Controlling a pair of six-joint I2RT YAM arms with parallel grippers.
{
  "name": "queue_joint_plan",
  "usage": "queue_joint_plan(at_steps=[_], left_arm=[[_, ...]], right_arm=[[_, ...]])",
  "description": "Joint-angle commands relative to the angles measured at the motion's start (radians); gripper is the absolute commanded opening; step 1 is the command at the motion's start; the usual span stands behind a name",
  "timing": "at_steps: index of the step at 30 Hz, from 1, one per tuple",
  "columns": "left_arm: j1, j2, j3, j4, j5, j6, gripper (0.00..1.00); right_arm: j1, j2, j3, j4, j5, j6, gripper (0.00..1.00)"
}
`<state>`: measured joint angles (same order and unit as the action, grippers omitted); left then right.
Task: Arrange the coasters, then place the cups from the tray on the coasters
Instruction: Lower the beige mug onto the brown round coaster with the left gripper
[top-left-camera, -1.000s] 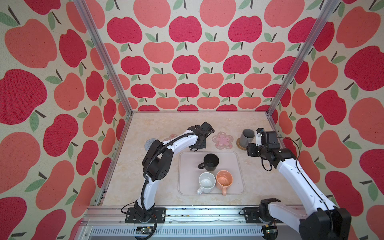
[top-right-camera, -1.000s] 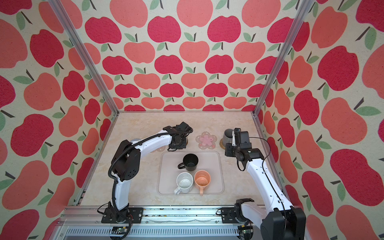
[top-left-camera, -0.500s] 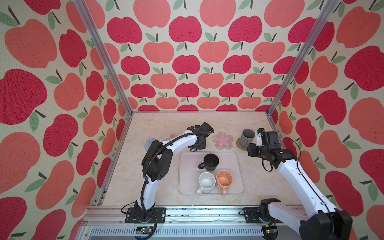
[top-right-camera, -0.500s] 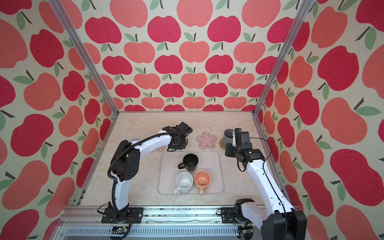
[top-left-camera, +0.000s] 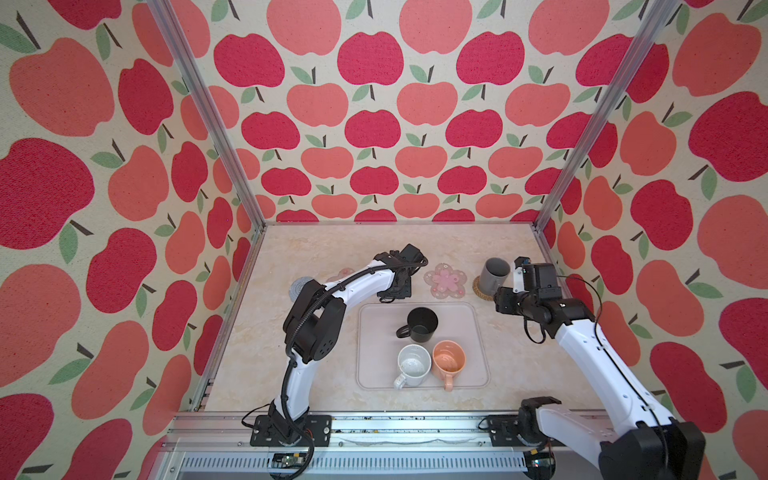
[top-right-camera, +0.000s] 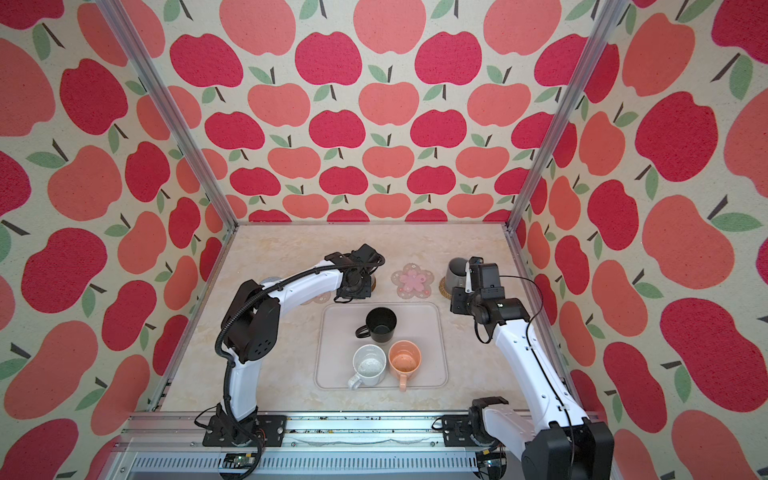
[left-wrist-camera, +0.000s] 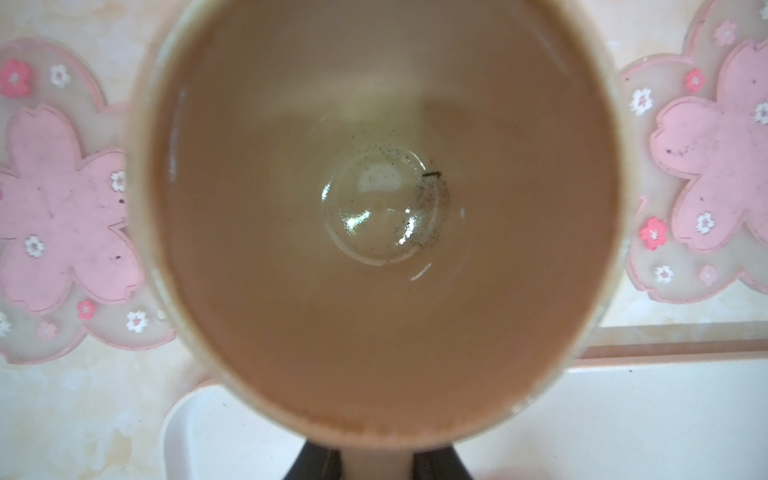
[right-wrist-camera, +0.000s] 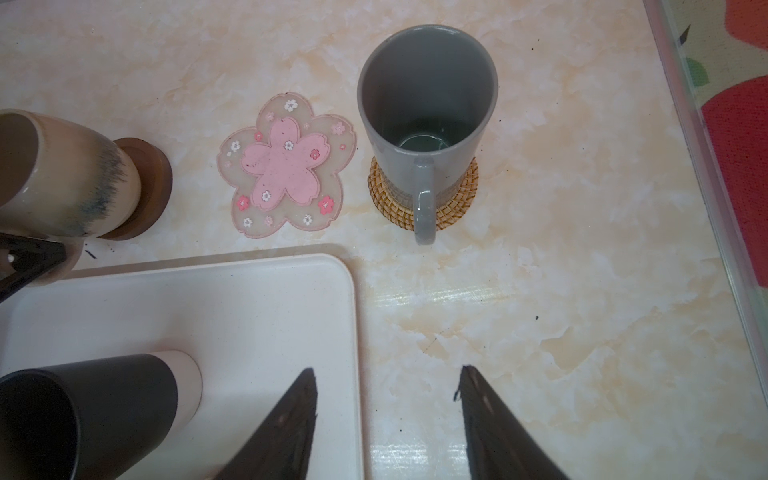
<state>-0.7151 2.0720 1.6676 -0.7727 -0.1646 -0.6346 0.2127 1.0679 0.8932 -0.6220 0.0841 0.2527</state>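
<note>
Task roughly two-fifths done, judging from above. All five coasters laid in a row on the counter (top-left-camera: 511, 365) just beyond the far edge of the tray (top-left-camera: 376, 332). Off the tray's far right corner, tall grey mug (top-left-camera: 494, 276) upright on the rattan coaster (right-wrist-camera: 461, 195). Beyond the left end of the tray's far edge, cream mug (right-wrist-camera: 66, 174) upright and apparently set down on the dark wooden coaster (right-wrist-camera: 153, 183). Left end effector (left-wrist-camera: 376, 461) at its handle, dark fingers (left-wrist-camera: 440, 467) close on either side; pinching or just slackened, cannot tell. Beyond the right part of the tray's far edge, between those two mugs, a bare pink flower coaster (top-left-camera: 445, 280). Farther out past the tray's far left corner, a second pink flower coaster (left-wrist-camera: 62, 199) and the grey crocheted coaster (top-left-camera: 300, 286), both bare, both partly hidden under the left arm in both top views. Left to do: black mug (top-left-camera: 422, 324) near the tray's far edge, then white mug (top-left-camera: 413, 365) and peach mug (top-left-camera: 449, 359) side by side near the tray's near edge, all three upright, one for each bare coaster. Right end effector (right-wrist-camera: 386, 370) spread wide and empty, hanging by the tray's far right corner, near the grey mug. Compared with a second before: no visible change, with the same arm poses, same mugs in the same spots, same coaster row.
</note>
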Motion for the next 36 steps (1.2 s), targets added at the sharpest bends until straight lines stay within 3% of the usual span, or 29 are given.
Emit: queue_joint_plan(at_steps=[1,20,36], left_arm=[[0.007,-0.002,0.011,-0.002,0.009,-0.027,0.25],[0.017,0.038,0.094,-0.061,-0.009,-0.069,0.24],[0.018,0.031,0.046,-0.036,0.022,-0.081,0.24]], right_arm=[[-0.007,-0.019,-0.001,-0.016,-0.004,0.016,0.58],[-0.007,-0.012,-0.007,-0.01,-0.009,0.018,0.58],[-0.007,-0.013,-0.008,-0.013,-0.011,0.021,0.58]])
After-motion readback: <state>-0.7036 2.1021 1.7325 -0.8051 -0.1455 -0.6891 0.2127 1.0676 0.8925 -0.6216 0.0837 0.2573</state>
